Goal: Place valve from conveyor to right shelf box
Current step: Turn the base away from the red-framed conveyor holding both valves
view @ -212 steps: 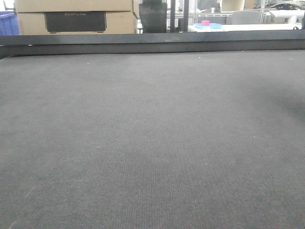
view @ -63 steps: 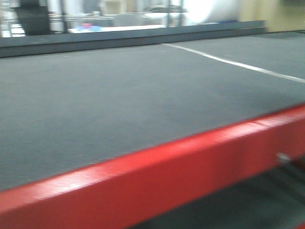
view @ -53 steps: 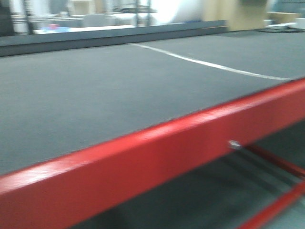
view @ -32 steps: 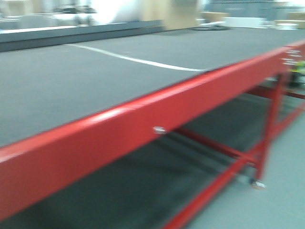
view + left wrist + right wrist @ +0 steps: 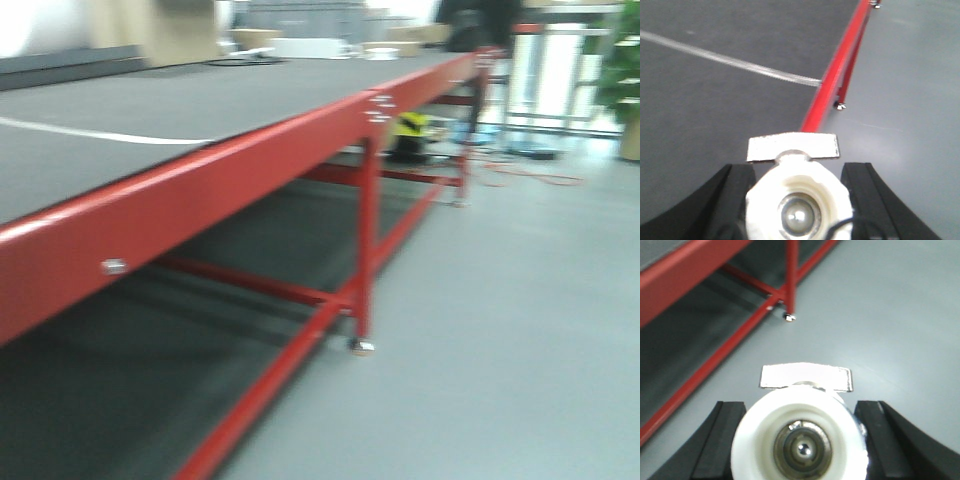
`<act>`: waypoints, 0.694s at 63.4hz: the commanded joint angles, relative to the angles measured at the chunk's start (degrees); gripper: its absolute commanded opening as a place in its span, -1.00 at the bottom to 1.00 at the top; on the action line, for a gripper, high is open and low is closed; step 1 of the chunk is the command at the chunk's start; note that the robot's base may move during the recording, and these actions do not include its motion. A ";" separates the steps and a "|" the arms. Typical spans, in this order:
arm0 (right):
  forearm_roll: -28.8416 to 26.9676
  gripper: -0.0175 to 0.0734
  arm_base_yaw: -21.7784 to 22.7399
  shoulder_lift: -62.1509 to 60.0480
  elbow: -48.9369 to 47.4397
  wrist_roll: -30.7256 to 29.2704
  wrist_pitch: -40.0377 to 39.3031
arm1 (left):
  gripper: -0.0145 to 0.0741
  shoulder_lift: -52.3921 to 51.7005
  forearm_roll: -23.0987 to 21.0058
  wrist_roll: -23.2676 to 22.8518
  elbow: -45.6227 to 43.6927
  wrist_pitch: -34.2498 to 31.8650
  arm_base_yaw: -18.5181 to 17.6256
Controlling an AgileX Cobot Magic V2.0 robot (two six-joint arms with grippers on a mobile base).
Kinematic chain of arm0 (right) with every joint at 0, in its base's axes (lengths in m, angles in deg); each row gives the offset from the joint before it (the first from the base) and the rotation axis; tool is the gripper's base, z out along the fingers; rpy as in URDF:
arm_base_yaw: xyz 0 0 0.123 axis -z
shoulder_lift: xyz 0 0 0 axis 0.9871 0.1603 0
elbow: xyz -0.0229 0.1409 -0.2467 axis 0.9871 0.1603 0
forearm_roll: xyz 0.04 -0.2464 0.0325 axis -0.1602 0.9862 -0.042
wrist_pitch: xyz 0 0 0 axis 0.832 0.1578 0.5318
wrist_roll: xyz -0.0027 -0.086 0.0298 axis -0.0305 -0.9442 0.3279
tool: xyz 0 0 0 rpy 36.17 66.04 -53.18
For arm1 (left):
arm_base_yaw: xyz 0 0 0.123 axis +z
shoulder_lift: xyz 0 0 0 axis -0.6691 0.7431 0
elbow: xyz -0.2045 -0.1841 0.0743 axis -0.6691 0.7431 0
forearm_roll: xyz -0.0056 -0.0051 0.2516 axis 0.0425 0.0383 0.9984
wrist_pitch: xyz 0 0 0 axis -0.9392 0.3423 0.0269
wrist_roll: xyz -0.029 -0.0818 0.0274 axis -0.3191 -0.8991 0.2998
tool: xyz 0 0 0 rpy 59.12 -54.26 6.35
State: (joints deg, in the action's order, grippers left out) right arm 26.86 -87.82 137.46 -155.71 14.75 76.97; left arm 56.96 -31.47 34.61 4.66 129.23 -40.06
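Two loads: left gripper [image 5: 802, 200] clamps a valve [image 5: 799, 212], right gripper [image 5: 802, 440] clamps another valve [image 5: 801, 447], neither resting on the conveyor [image 5: 120, 110]. Likely the carry step; next calls for finding the shelf box, unseen here

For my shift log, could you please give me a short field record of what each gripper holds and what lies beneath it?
left gripper: shut on left valve, white cap facing camera
under left: conveyor belt, near its red frame
right gripper: shut on right valve
under right: grey floor, beside the frame
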 commanded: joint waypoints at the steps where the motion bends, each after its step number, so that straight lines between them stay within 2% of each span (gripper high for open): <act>1: 0.42 -0.97 0.11 -0.75 -0.93 -0.28 -3.51 | -0.92 -0.52 -0.43 -0.19 -0.72 -2.61 0.11; 44: 0.42 -0.97 0.11 -0.75 -0.93 -0.28 -3.51 | -0.92 -0.52 -0.43 -0.19 -0.72 -2.61 0.11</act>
State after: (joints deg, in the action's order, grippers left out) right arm 26.86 -87.82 137.46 -155.71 14.75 76.97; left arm 56.96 -31.47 34.61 4.66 129.23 -40.06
